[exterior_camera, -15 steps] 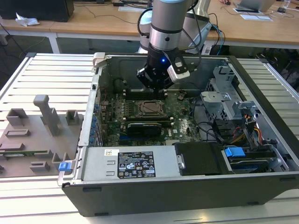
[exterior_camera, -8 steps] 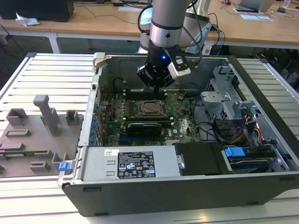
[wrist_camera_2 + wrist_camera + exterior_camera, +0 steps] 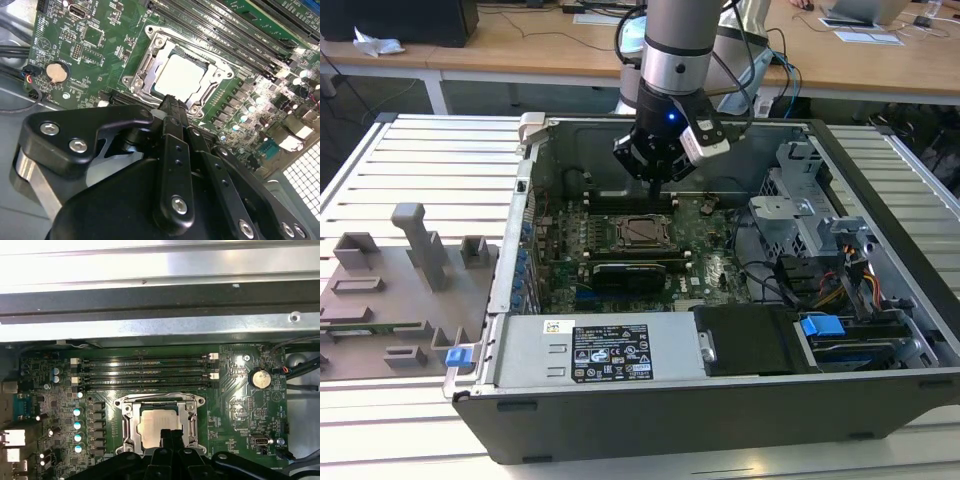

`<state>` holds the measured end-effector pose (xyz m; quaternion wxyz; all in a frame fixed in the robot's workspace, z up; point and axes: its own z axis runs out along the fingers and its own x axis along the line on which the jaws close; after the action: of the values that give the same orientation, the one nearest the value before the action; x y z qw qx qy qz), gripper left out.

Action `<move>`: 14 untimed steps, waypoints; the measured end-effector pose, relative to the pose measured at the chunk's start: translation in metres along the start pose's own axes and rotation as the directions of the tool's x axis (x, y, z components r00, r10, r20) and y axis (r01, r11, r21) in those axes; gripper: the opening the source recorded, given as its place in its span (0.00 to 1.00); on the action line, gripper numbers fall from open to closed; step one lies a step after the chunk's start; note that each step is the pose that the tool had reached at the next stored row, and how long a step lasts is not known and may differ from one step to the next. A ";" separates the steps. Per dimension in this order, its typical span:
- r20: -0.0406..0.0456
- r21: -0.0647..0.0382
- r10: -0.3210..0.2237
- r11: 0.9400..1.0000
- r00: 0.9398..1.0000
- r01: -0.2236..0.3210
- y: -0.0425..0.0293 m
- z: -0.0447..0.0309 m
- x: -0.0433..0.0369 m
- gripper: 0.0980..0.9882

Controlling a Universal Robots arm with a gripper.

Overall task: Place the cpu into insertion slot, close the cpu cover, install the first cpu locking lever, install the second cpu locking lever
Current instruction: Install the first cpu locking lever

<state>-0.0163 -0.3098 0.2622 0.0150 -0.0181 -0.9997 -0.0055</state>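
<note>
Clenched and carrying nothing, my claw [image 3: 653, 181] hangs over the open computer case [image 3: 880, 395], its two black fingers [image 3: 172, 112] pressed together into one narrow tip. Seen in the exterior view, that tip sits just above the motherboard [image 3: 715, 270], near the board's far edge and a little beyond the insertion slot [image 3: 645, 232].

My cpu [image 3: 156, 426] already lies flat in the insertion slot [image 3: 160, 422], its dull silver top facing up. Both wrist views show the cpu cover [image 3: 161, 401] down around the chip, the square window framing the metal top, with the cover's silver rim [image 3: 150, 62] bright against the green board. My fingertips [image 3: 169, 436] point at the slot's near edge, close to the cpu [image 3: 176, 76], though I cannot tell whether they touch it. Whether the locking levers are latched I cannot tell either.

Long black memory slots [image 3: 142, 372] run beside the socket toward the case's metal wall. A round coin battery [image 3: 259, 378] sits near the board's edge. Outside the case, on the ribbed tabletop [image 3: 430, 160], a grey fixture tray [image 3: 405, 290] rests toward the exterior view's left.
</note>
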 end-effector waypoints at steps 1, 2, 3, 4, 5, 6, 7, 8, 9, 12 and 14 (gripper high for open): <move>0.000 0.000 0.000 1.000 1.000 0.000 -0.0003 -0.0001 0.0000 0.01; 0.000 0.000 0.000 1.000 1.000 0.000 -0.0037 -0.0001 0.0000 0.01; 0.000 -0.001 0.000 1.000 1.000 0.000 -0.0081 -0.0001 0.0000 0.01; 0.000 -0.001 0.000 1.000 1.000 0.000 -0.0116 -0.0002 0.0000 0.01; 0.000 -0.002 0.000 1.000 1.000 0.000 -0.0152 -0.0002 -0.0001 0.01; 0.000 -0.003 0.000 1.000 1.000 0.000 -0.0182 -0.0002 -0.0001 0.01; 0.000 -0.004 0.000 1.000 1.000 0.000 -0.0227 -0.0002 -0.0002 0.01; 0.000 -0.006 0.000 1.000 1.000 0.000 -0.0294 -0.0003 -0.0002 0.01; 0.000 -0.006 0.000 1.000 1.000 0.000 -0.0319 -0.0003 -0.0003 0.01; 0.000 -0.006 0.000 1.000 1.000 0.000 -0.0331 -0.0003 -0.0003 0.01; 0.000 -0.006 0.000 1.000 1.000 0.000 -0.0333 -0.0004 -0.0003 0.01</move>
<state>-0.0172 -0.3430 0.2622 0.0151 -0.0181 -0.9997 -0.0087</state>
